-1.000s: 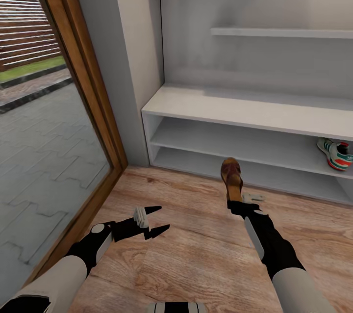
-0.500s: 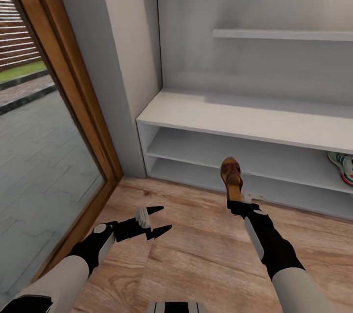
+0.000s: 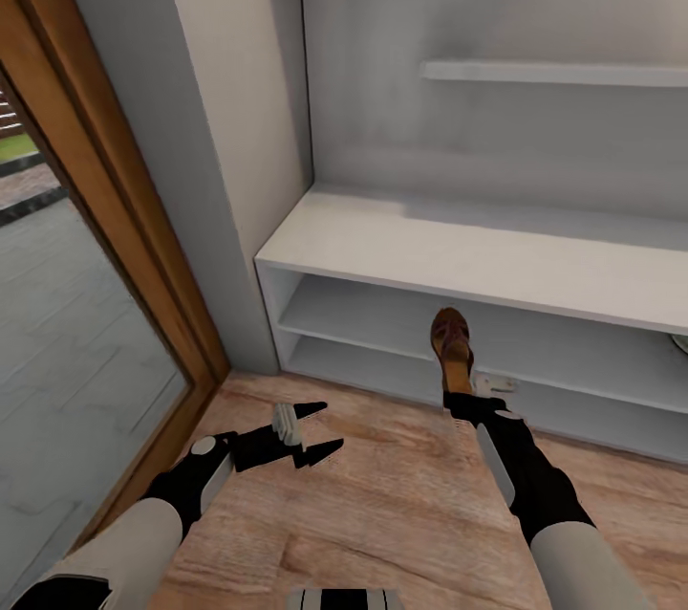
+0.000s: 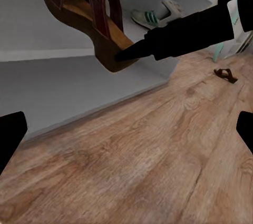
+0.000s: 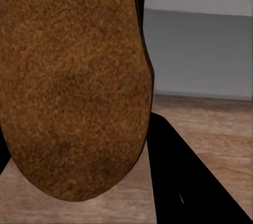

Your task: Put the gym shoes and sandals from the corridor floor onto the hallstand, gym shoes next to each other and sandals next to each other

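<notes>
Currently one sandal (image 3: 451, 345) is pinched at its heel by the right gripper (image 3: 465, 392) before the hallstand (image 3: 459, 258) — unplaced; the left gripper (image 3: 311, 430) is spread, empty; a gym shoe (image 4: 158, 14) is already shelved; a second sandal (image 4: 225, 75) remains on the corridor floor (image 3: 382, 505).

A wood-framed glass door (image 3: 105, 304) stands beside a pale wall (image 3: 229, 113), with seemingly paving outside.

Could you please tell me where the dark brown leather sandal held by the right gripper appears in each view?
Head view: dark brown leather sandal stands at centre, above the right gripper, before the pale grey-white hallstand.
Left wrist view: the sandal is at upper left, pinched at its heel.
Right wrist view: its brown sole covers the left side.
Shared landmark: the wood-grain plank floor.
</notes>
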Robot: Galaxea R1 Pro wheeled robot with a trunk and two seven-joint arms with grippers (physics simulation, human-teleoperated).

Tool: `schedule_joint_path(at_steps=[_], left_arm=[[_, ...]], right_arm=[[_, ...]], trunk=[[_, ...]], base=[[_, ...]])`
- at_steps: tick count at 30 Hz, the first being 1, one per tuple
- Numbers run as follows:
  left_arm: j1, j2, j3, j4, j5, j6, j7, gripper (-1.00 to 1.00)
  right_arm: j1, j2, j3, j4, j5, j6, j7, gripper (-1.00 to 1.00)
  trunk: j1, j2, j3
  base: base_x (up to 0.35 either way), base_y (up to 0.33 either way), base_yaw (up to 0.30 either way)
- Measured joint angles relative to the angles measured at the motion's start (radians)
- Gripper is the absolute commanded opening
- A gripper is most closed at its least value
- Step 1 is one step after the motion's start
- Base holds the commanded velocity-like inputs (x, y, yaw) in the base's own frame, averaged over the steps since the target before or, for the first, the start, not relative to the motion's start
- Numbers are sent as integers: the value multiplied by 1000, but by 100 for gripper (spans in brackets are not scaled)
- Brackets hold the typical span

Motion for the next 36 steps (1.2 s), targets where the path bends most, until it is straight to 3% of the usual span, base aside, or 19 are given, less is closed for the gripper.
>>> schedule_joint_path(at_steps=[9, 36], left_arm=[[0, 0, 0, 0, 0, 0, 0, 100], [0, 0, -7, 0, 0, 0, -1, 100]], right_arm=[[0, 0, 0, -1, 1, 0, 0, -100], [0, 0, 0, -1, 2, 0, 0, -100]], trunk=[[0, 0, 0], [0, 0, 0]], base=[[320, -30, 0], [143, -2, 0]])
